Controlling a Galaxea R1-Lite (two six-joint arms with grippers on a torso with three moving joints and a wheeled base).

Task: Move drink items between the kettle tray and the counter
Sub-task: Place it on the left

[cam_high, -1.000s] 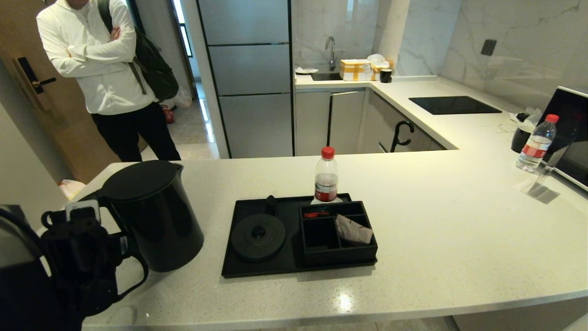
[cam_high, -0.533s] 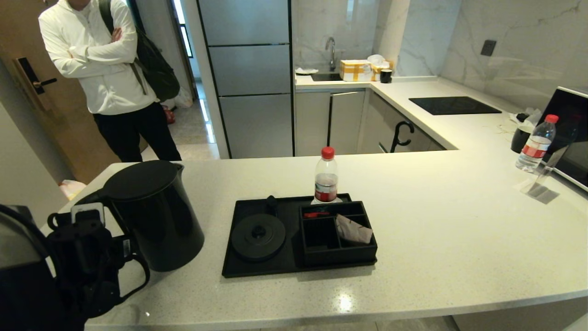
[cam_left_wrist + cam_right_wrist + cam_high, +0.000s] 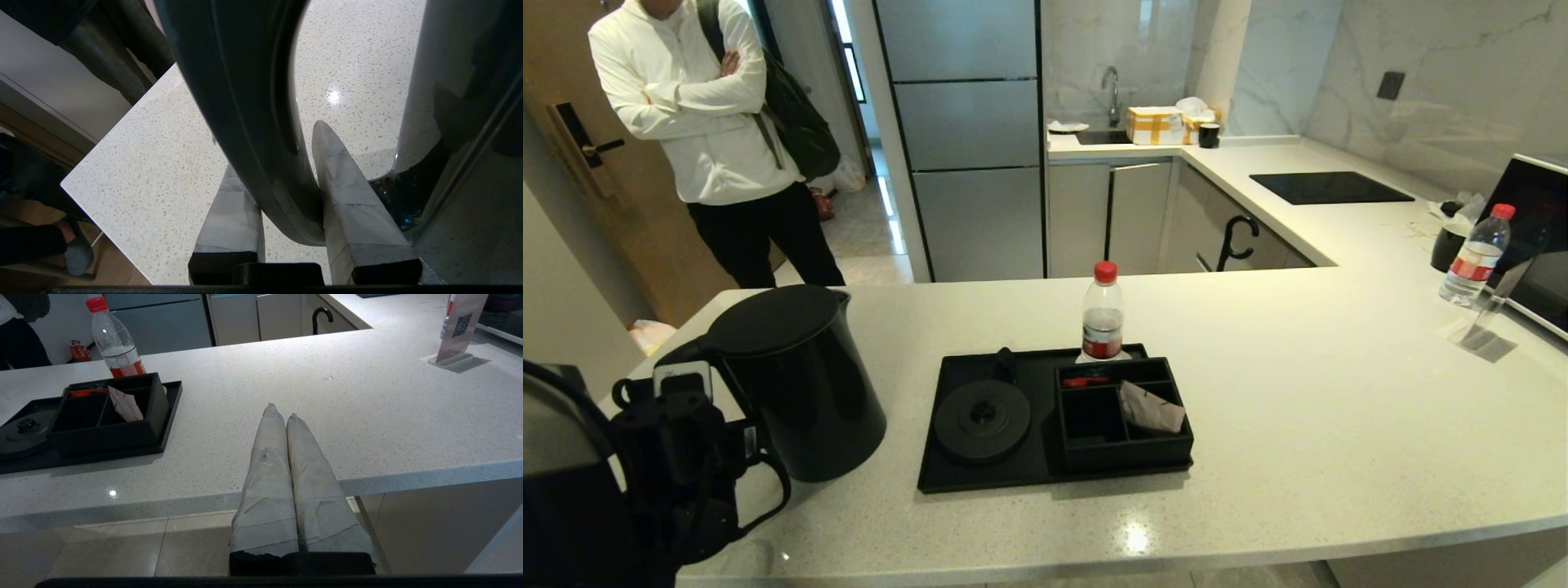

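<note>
Marble-veined walls (image 3: 1421,73) are enclosing the kitchen; grey cabinets (image 3: 1111,216) and a steel sink tap (image 3: 1110,86) are standing beyond.

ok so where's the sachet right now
In the head view the sachet leans in the organiser box on the kettle tray, right of the round kettle base.

Over the last second, only small shifts. Left gripper (image 3: 727,457), closed on the loop handle (image 3: 768,490) of the black kettle (image 3: 796,384) at about 9 o'clock from the kettle tray (image 3: 947,465), now slightly farther toward 3 o'clock and a touch lower than before. Bystander in the white hoodie (image 3: 686,106), at 11 o'clock beyond the counter (image 3: 1298,408), swayed slightly and back.
</note>
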